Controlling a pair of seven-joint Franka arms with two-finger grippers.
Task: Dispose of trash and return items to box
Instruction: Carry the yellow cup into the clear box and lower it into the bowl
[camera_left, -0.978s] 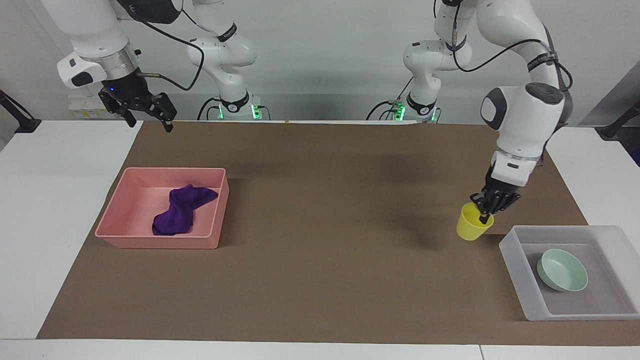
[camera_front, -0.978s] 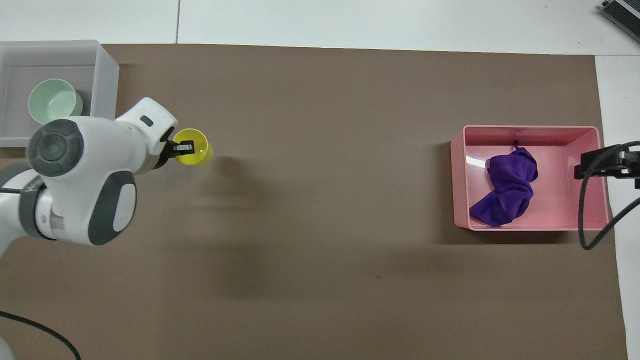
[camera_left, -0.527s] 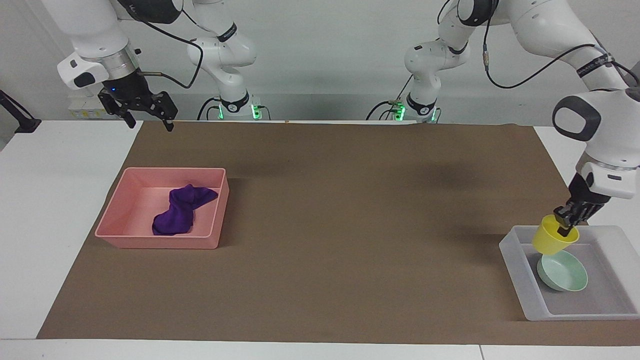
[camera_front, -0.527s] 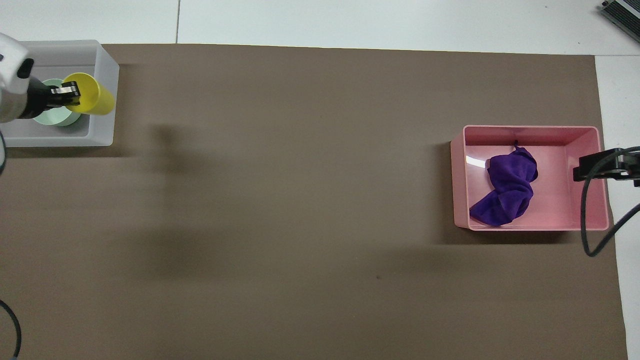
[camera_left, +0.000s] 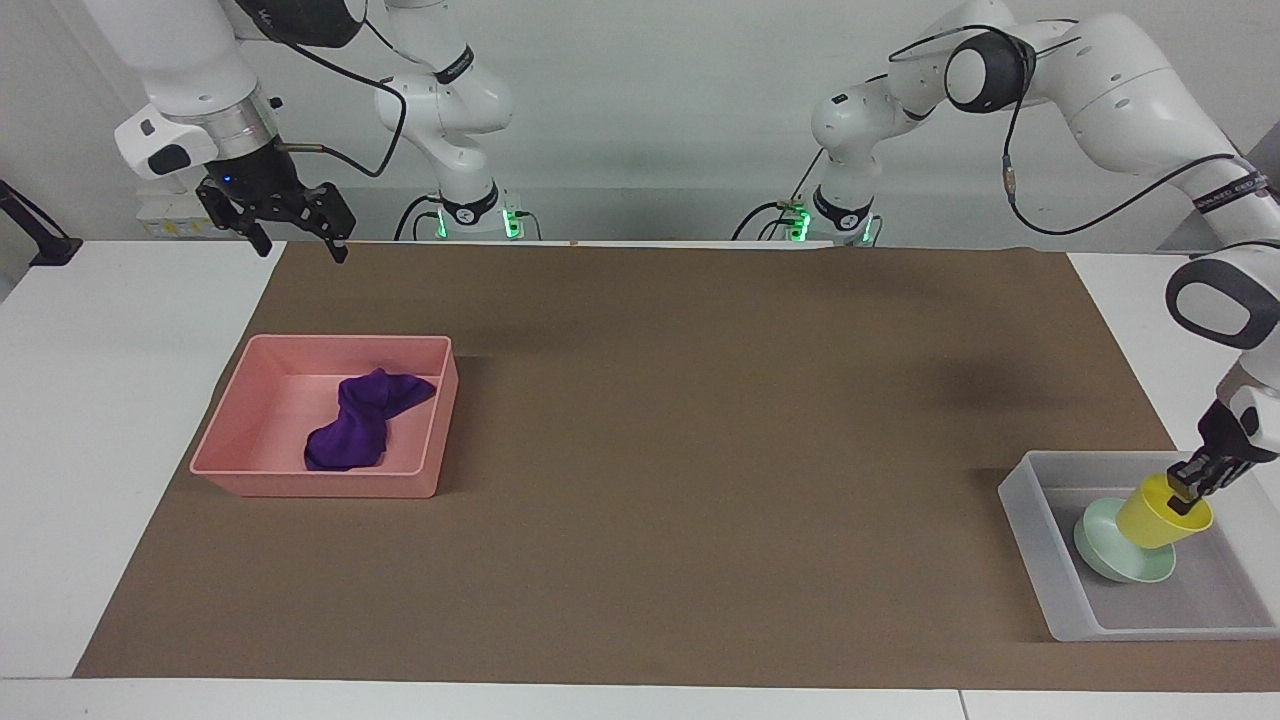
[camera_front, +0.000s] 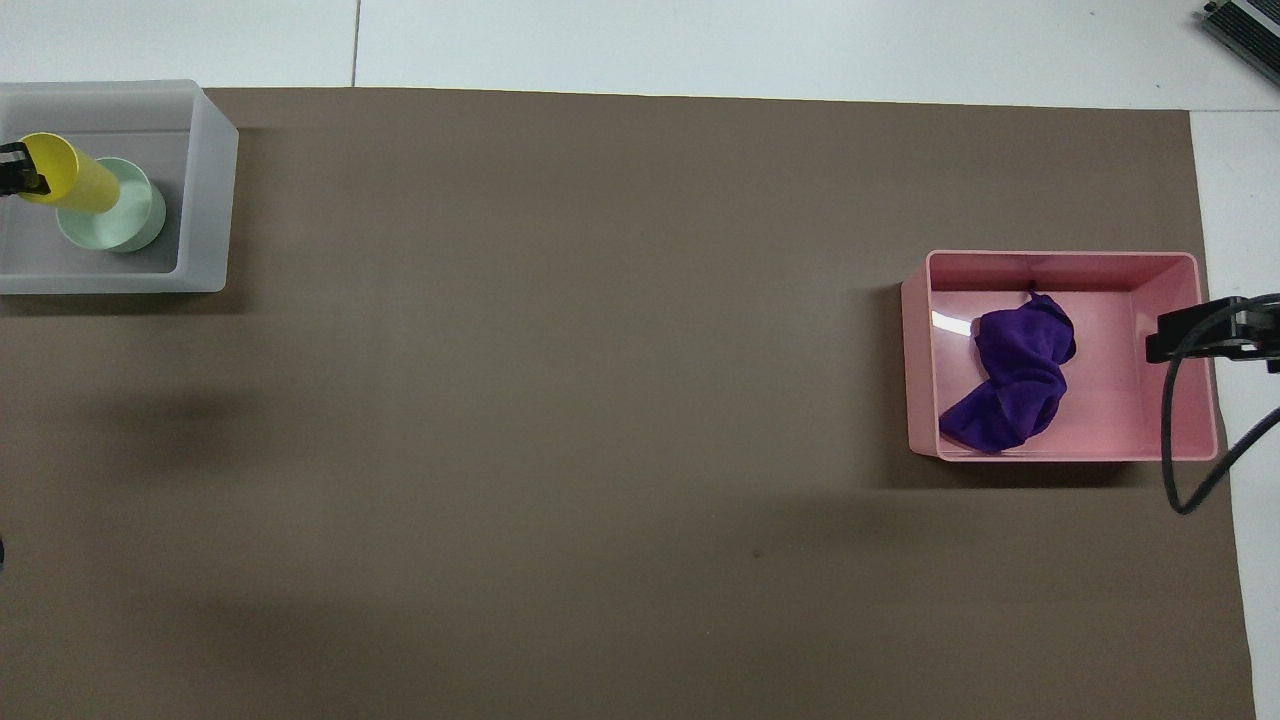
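Yellow plastic cup (camera_left: 1160, 520): tilted, clenched by rim in left gripper (camera_left: 1188, 490), over mint-green round bowl (camera_left: 1110, 552) inside frosted-white plastic bin (camera_left: 1040, 540). Placing step; next: lower, release. Right gripper (camera_left: 290, 232) waiting, fingers spread.

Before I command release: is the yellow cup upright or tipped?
Tipped. The yellow cup leans in the left gripper, base over the green bowl.

No text, label, brand name, number or sign can be read. The white robot arms carry dark bands with small light print, but its letters are too small to make out.
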